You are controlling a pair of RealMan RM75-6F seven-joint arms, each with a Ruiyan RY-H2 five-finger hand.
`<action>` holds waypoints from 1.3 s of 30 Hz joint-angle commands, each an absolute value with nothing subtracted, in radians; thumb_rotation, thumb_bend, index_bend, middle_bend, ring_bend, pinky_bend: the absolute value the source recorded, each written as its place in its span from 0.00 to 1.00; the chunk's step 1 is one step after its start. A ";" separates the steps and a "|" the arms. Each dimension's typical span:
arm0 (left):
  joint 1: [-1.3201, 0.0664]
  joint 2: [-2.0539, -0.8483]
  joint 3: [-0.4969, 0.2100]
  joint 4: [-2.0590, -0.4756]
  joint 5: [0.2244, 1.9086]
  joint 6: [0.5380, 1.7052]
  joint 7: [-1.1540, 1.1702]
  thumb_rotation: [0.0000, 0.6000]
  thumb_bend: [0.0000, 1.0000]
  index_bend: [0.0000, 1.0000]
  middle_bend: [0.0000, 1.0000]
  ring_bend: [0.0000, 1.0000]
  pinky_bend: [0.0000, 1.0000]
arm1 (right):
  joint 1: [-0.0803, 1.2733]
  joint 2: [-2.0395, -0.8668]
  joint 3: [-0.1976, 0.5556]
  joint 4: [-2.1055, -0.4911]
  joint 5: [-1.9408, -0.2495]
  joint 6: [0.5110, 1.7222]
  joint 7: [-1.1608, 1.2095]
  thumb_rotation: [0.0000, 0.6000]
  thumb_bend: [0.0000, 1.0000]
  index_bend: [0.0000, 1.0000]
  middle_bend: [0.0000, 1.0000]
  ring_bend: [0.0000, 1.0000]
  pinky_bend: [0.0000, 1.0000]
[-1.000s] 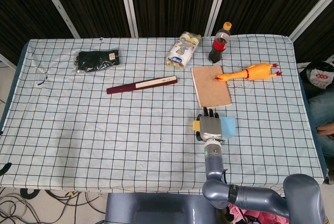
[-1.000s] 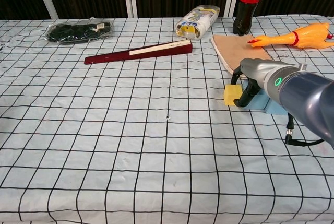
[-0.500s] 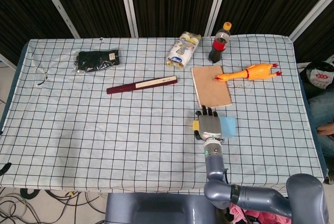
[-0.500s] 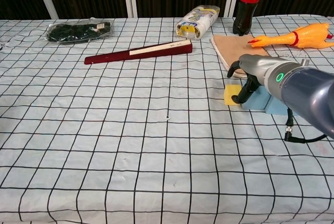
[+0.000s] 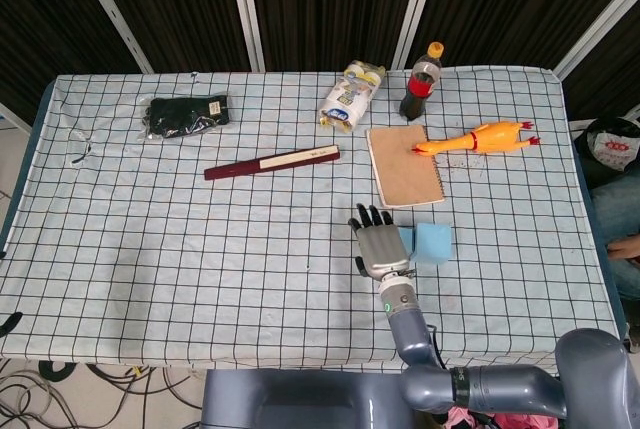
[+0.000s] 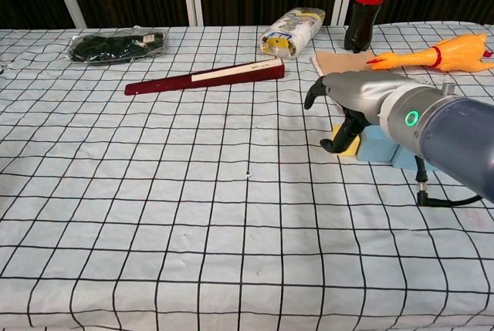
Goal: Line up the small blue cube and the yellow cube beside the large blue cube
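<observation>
Chest view shows us our right hand (image 6: 345, 112) spread and empty, just above the small yellow foam cube (image 6: 351, 146), which sits touching the pale blue foam cubes (image 6: 382, 144) on its right, so any nudge goes rightward.

Your large blue cube (image 5: 433, 242) lies flat on the checked surface (image 5: 200, 229), pale blue and flat-topped. The small blue cube (image 6: 375, 143) sits touching its left side. You see only a sliver of the yellow cube (image 6: 352, 146), just left of the small blue one, mostly hidden.
</observation>
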State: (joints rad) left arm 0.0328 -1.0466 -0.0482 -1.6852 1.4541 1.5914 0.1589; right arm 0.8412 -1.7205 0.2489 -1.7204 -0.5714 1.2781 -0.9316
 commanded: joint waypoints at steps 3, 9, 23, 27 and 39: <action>0.033 -1.047 -0.048 -1.685 1.454 1.592 0.159 1.00 0.01 0.22 0.05 0.00 0.00 | 0.856 -1.707 0.212 -1.702 -0.598 1.237 -0.949 1.00 0.37 0.21 0.00 0.00 0.09; 0.033 -1.047 -0.049 -1.686 1.453 1.591 0.160 1.00 0.01 0.22 0.05 0.00 0.00 | 0.871 -1.709 0.199 -1.658 -0.598 1.217 -0.967 1.00 0.37 0.25 0.00 0.00 0.09; 0.033 -1.048 -0.049 -1.685 1.453 1.592 0.160 1.00 0.01 0.22 0.05 0.00 0.00 | 0.891 -1.717 0.170 -1.632 -0.563 1.209 -1.023 1.00 0.37 0.31 0.00 0.00 0.09; 0.032 -1.048 -0.049 -1.685 1.452 1.592 0.161 1.00 0.01 0.22 0.05 0.00 0.00 | 0.893 -1.723 0.168 -1.615 -0.566 1.213 -1.024 1.00 0.37 0.31 0.00 0.00 0.09; 0.032 -1.050 -0.051 -1.685 1.450 1.593 0.164 1.00 0.01 0.22 0.05 0.00 0.00 | 0.890 -1.719 0.152 -1.590 -0.566 1.220 -1.036 1.00 0.37 0.35 0.00 0.00 0.09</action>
State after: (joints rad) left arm 0.0324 -1.0503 -0.0507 -1.6848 1.4498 1.5926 0.1644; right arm 0.8898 -1.7197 0.1524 -1.5898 -0.5667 1.2198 -1.0355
